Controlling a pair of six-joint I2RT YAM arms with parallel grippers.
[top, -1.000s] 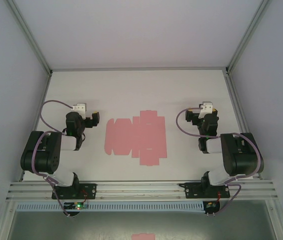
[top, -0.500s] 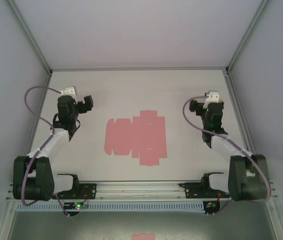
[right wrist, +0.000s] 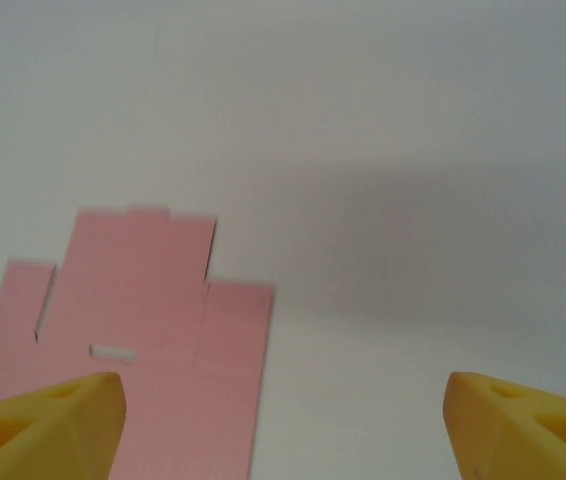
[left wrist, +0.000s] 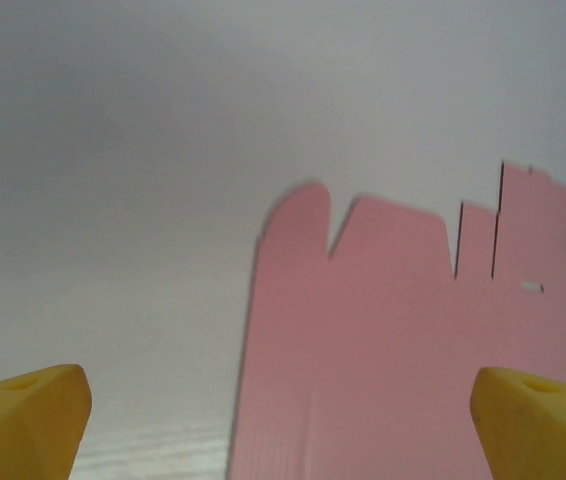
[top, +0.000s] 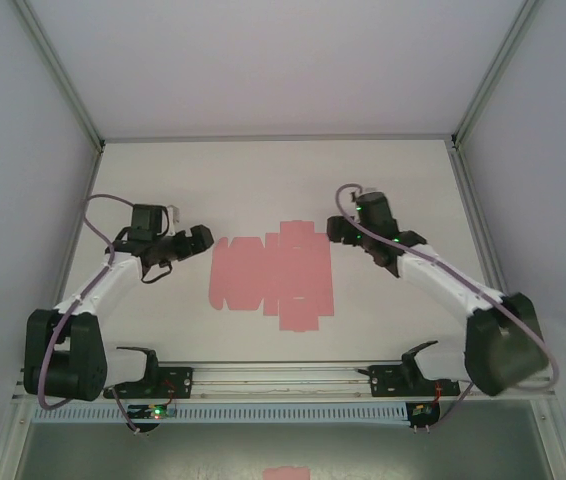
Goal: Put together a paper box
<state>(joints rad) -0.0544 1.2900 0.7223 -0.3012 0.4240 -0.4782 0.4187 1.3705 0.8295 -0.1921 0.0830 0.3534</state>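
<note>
- flat and unfolded on the white table (top: 263, 180): the paper box (top: 273, 275), a pink cut-out sheet with notched flaps, roughly midway between the two arms.
- just beside the sheet's left edge in the top view: the left gripper (top: 198, 240), arm stretched out from its base and pointing toward the card.
- from the left wrist: yellow fingertips (left wrist: 23, 420) at the lower corners, spread wide, nothing between them but table and card; released, gripping nothing.
- same view: paper box (left wrist: 403, 340) across the right half, its left edge running up between the pads, rounded tabs along the far side, a small slot (left wrist: 531, 287) near the right.
- near the sheet's far right corner in the top view: the right gripper (top: 338, 230), arm reaching in from the right.
- from the right wrist: right gripper (right wrist: 283, 425) with yellow pads (right wrist: 523, 425) far apart, holding nothing; released.
- same view: paper box (right wrist: 133, 300) in the lower left, its right edge left of centre, bare table beyond.
- contact between either gripper and the card: cannot tell.
</note>
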